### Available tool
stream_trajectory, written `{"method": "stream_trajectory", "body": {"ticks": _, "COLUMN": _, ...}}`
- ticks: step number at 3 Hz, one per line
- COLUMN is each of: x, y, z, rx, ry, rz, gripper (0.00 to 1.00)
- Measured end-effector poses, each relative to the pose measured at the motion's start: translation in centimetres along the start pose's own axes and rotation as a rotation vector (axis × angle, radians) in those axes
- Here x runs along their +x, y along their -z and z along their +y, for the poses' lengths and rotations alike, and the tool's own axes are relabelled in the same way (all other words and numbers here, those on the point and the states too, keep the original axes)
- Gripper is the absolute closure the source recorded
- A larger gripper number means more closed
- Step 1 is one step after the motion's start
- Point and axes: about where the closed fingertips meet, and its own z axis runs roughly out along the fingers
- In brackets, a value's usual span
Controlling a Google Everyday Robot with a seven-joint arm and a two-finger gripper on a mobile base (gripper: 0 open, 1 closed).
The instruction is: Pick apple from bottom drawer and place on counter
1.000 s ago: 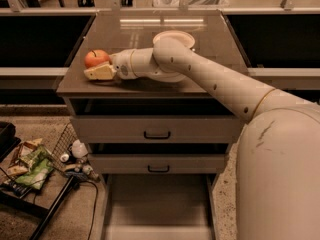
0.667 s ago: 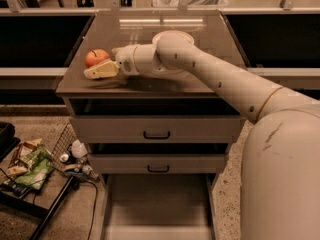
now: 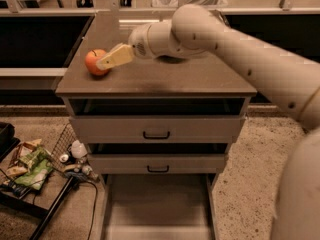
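- While the apple (image 3: 93, 64) is seen resting on the counter (image 3: 165, 79), near its front left corner, the gripper (image 3: 106, 62) is found at the fruit's right side, with its beige tip overlapping the apple in the camera view.
- The apple is not grasped but left free, and contact between tip and fruit cannot be made out.
- The gripper is carried by a thick cream arm (image 3: 225, 39), which is stretched in from the right edge of the view and across the back half of the counter.
- The apple is shown upright, orange-red, with its short dark stem pointed up.
- The bottom drawer (image 3: 157, 209) is seen pulled out toward the camera, with its flat grey floor and low side walls shown.
- Two more drawers are stacked above it, the top drawer (image 3: 125, 129) and the middle drawer (image 3: 125, 164). Each is fitted with a black handle, and a dark gap is seen above each front.
- On the floor left of the cabinet, a wire basket (image 3: 62, 139) is seen, with a small pale bottle (image 3: 78, 149) beside it and crumpled packets (image 3: 27, 166) further left.
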Motion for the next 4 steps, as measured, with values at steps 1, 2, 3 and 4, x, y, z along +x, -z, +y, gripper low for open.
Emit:
{"method": "stream_trajectory", "body": {"ticks": 1, "x": -2.0, "y": 8.3, "z": 0.4, "rx": 0.062, "ry": 0.078, "rz": 0.069, "gripper": 0.0}}
{"method": "stream_trajectory", "body": {"ticks": 2, "x": -3.0, "y": 15.6, "z": 0.4, "rx": 0.174, "ry": 0.125, "rz": 0.161, "gripper": 0.0}}
{"method": "stream_trajectory", "body": {"ticks": 3, "x": -2.5, "y": 22.5, "z": -0.1, "rx": 0.336, "ry": 0.099, "rz": 0.248, "gripper": 0.0}}
{"method": "stream_trajectory", "body": {"ticks": 4, "x": -1.7, "y": 26.0, "z": -0.8, "rx": 0.46, "ry": 0.079, "rz": 0.325, "gripper": 0.0}}
